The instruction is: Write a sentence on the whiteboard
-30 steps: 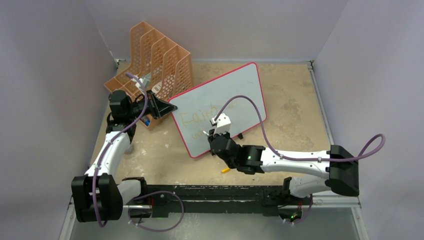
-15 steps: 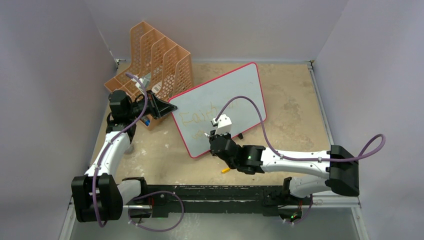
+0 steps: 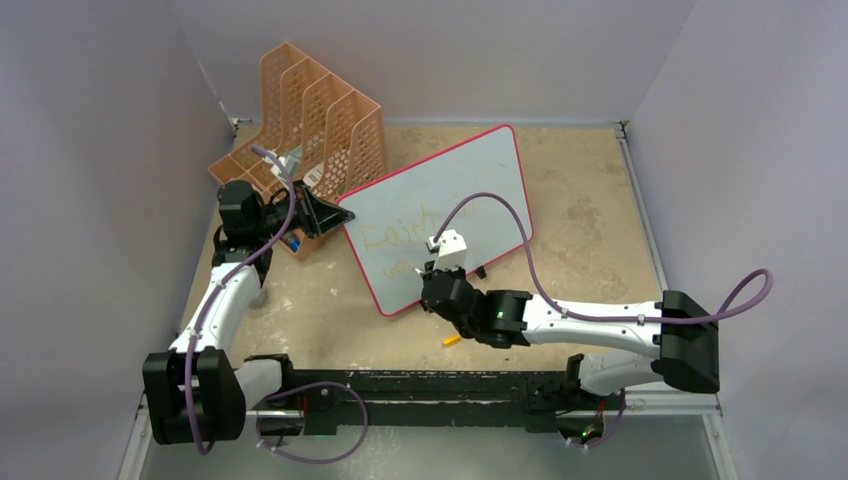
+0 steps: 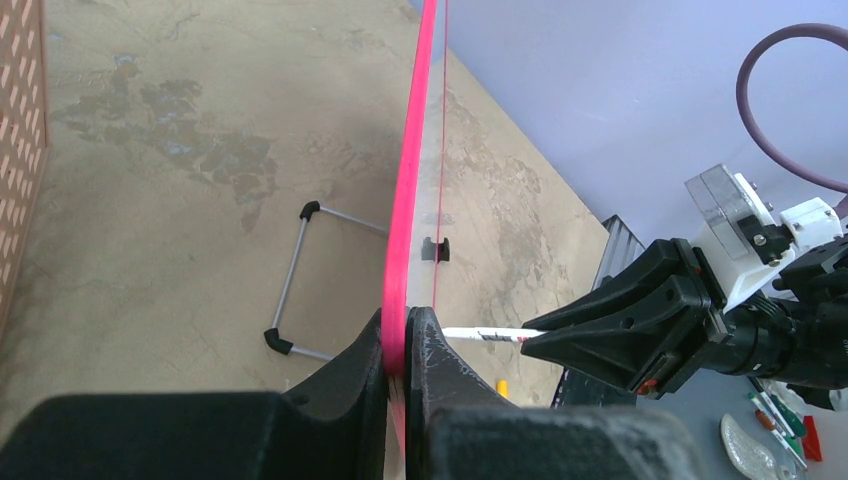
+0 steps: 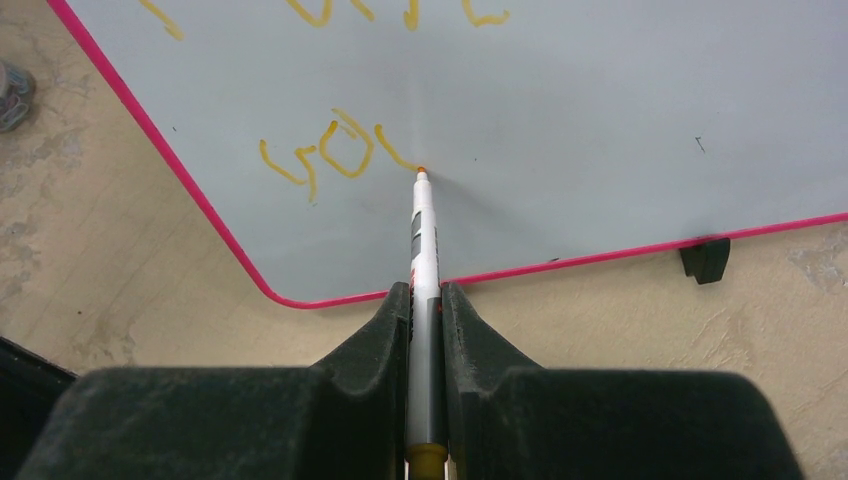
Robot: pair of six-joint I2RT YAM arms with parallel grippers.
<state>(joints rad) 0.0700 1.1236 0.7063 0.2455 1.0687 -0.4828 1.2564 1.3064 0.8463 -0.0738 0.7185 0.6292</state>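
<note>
I see the whiteboard [image 3: 470, 170] standing tilted on the mottled tan table [image 3: 590, 220]: glossy pale face, thin pink frame, rounded corners. The left end effector [image 4: 398, 325] clamps its left frame edge. The right end effector [image 5: 426, 292] is closed on a slim white-grey marker [image 5: 423, 230], arm stretched low. The orange tip touches the board at the end of the sentence [image 5: 335, 155]; strokes are thin, yellow-orange.

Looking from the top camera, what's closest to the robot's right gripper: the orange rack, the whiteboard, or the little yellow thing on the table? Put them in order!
1. The whiteboard, right in front of the right gripper; the marker it holds touches the board.
2. The little yellow thing, on the gripper's near side.
3. The orange rack, far off at the back left.
</note>
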